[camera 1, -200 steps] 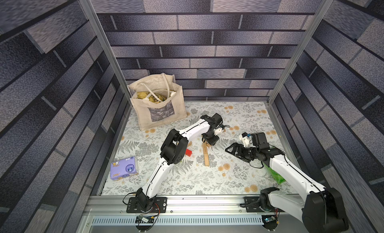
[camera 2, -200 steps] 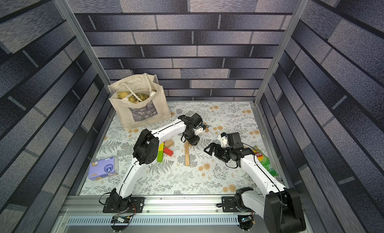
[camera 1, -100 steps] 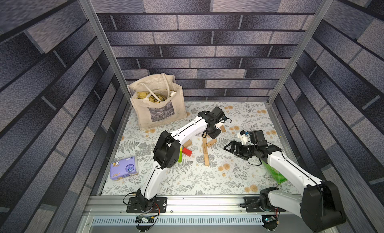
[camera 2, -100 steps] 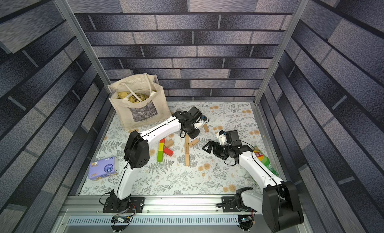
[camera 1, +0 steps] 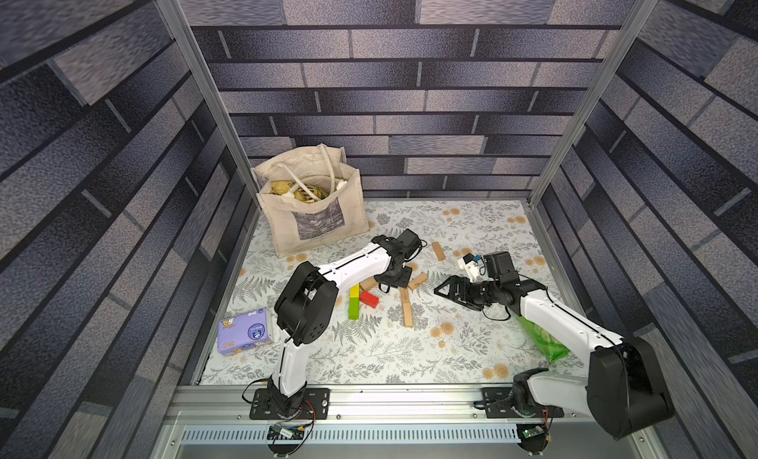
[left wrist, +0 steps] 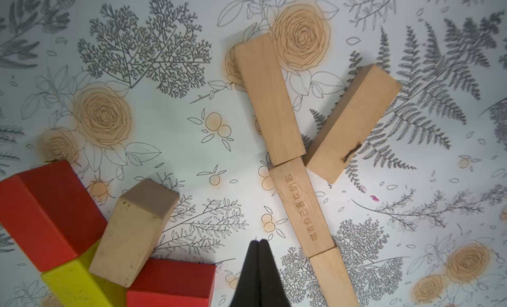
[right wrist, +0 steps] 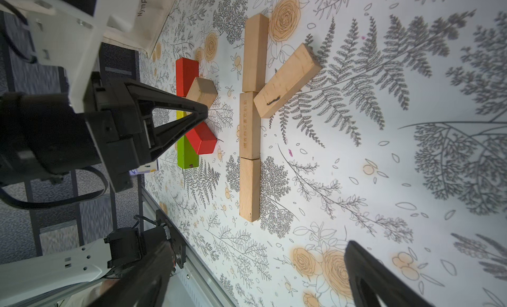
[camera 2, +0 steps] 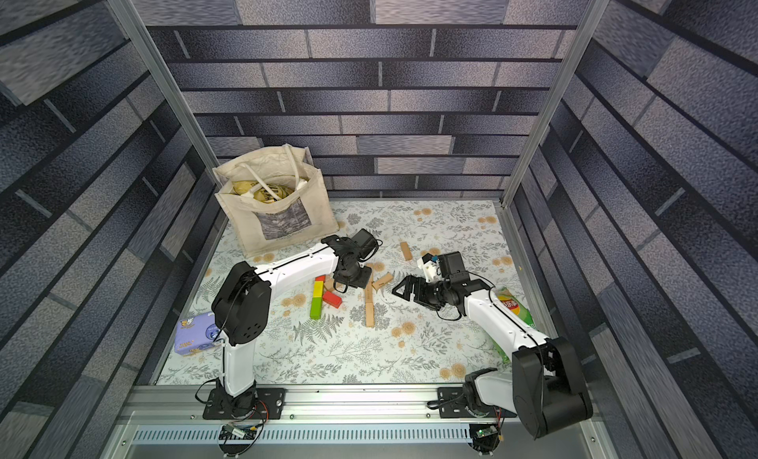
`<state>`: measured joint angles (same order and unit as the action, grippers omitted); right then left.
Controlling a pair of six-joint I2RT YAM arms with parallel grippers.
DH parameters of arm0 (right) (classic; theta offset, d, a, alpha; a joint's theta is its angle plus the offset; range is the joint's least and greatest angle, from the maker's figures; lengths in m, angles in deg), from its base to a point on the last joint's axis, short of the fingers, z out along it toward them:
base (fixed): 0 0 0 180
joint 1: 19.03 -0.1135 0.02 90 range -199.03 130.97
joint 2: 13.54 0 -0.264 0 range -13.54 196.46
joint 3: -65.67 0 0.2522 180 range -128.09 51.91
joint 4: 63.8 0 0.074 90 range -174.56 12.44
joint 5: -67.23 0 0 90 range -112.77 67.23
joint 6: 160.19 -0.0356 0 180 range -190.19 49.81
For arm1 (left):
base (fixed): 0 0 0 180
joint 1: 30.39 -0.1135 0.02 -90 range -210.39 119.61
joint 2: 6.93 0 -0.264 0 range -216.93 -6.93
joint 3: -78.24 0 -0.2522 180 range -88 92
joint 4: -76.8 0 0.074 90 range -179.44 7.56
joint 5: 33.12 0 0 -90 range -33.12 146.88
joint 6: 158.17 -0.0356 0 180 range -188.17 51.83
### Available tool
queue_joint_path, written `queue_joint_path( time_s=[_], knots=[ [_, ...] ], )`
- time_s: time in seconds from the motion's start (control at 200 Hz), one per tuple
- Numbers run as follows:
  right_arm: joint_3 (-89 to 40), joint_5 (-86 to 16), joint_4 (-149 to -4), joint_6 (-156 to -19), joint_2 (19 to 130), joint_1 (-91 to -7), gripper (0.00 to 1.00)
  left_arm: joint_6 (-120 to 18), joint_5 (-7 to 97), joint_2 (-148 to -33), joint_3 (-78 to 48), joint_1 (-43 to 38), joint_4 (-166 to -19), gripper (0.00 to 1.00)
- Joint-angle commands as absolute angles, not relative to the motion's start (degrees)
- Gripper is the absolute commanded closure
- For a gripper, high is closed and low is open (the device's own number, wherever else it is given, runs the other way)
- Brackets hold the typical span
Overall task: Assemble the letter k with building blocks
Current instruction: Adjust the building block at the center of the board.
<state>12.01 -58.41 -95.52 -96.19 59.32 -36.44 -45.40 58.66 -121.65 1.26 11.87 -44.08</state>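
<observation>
1. The desk has a pale cloth with grey ferns and orange roses; grey brick-pattern walls and metal posts stand around it.
2. A bag stands in the far left corner, a purple pack near the left edge, a green packet near the right edge.
3. Mid-desk, three plain blocks lie end to end, a fourth slanted against them; coloured blocks lie beside, toward the left edge.
4. The left gripper is closed tight and empty, between both groups.
5. The right gripper is wide open and empty.
</observation>
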Motion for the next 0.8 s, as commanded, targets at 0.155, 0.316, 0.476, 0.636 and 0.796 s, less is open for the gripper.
queue_joint_path(
  time_s=[0.155, 0.316, 0.476, 0.636, 0.796],
  knots=[
    [9.9, -61.1, -96.6, -92.2, 59.6, -37.0, 0.00, -36.7, 59.5, -127.0, 3.8, 13.0, -45.2, 1.00],
    [10.7, -60.7, -96.7, -91.9, 58.6, -36.9, 0.00, -35.3, 60.3, -127.9, 3.9, 12.9, -45.7, 1.00],
    [11.2, -60.6, -97.0, -91.6, 58.6, -36.9, 0.00, -35.0, 60.4, -129.3, 5.3, 12.9, -44.3, 1.00],
    [11.2, -60.6, -97.1, -91.3, 58.9, -36.9, 0.00, -34.7, 59.5, -129.7, 5.1, 12.9, -45.1, 1.00],
    [10.9, -60.7, -97.2, -91.1, 59.3, -36.9, 0.00, -34.7, 59.4, -130.3, 5.6, 12.9, -44.7, 1.00]
  ],
)
